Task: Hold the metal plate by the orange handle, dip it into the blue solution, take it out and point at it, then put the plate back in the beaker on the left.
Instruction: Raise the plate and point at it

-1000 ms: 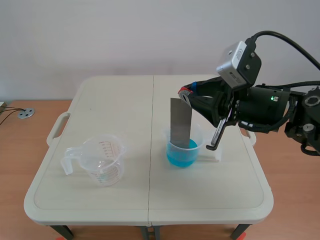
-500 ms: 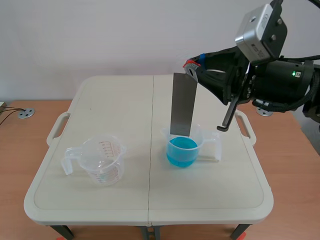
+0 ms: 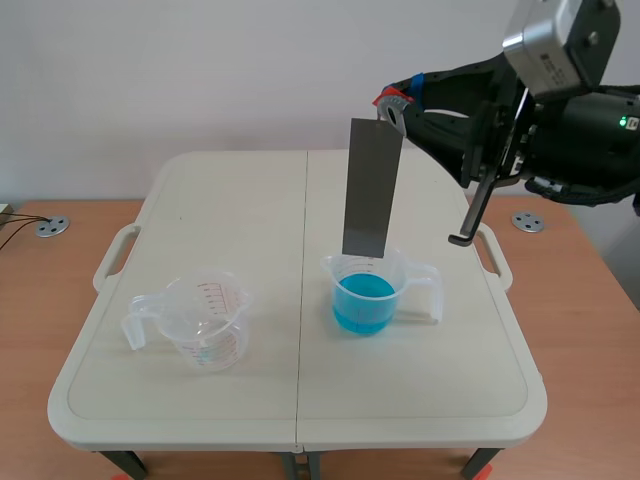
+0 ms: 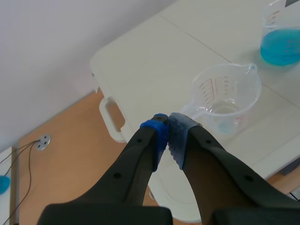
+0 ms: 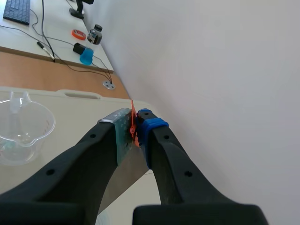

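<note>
Table (image 3: 230, 200) w/ two beakers; R gripper (image 3: 392, 103) is up high over the far right side, fingers pinching the orange handle (image 5: 132, 123); metal plate (image 3: 371, 187) hangs upright below it, lower edge at approx rim level of the blue-solution beaker (image 3: 366, 292), out of the liquid; empty beaker (image 3: 205, 322) well apart to the left; L gripper (image 4: 168, 125) pads pressed together on nothing, above the table edge near the empty beaker.

Glossy black right arm (image 3: 585, 140); silver camera box (image 3: 560, 38) mounted above the right gripper (image 3: 396, 102); green light (image 3: 622, 122) behind; blue fingertip pads (image 5: 151, 124).
</note>
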Controlling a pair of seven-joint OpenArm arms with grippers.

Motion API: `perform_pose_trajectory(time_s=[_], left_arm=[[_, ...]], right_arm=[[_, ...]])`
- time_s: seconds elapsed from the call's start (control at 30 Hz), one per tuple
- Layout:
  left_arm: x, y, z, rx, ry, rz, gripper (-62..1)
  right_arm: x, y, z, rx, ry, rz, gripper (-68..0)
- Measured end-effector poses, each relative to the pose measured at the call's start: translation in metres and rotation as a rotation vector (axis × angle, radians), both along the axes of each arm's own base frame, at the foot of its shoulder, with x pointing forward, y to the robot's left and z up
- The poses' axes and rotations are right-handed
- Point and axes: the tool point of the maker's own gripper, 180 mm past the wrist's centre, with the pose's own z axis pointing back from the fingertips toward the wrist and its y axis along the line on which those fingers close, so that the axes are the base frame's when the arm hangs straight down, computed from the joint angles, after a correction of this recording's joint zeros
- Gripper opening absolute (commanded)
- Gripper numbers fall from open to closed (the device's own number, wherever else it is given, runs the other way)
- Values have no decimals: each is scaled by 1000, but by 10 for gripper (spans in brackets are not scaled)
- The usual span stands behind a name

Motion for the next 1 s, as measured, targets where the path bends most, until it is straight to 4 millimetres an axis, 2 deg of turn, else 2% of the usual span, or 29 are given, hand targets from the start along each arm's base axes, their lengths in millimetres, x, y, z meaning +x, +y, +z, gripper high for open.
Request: perform_pose_trajectory(time_s=[0.1, 0.37, 0.67, 0.83, 1.0], left_arm=[[12, -12, 2, -6, -12, -30, -578], [50, -45, 13, -15, -53, -87, -578], [78, -88, 24, -23, -76, -181, -578], [93, -108, 17, -28, -56, -228, -578], [107, -120, 0, -35, -19, -261, -578]], right_arm=[[0, -2, 9, 5, -26, -6, -662], [-1, 1, 17, 15, -41, -2, -663], [-1, -2, 24, 44, -48, -8, -662], [-4, 1, 32, 54, -69, 6, -662], [-6, 3, 36, 57, -80, 12, -662]])
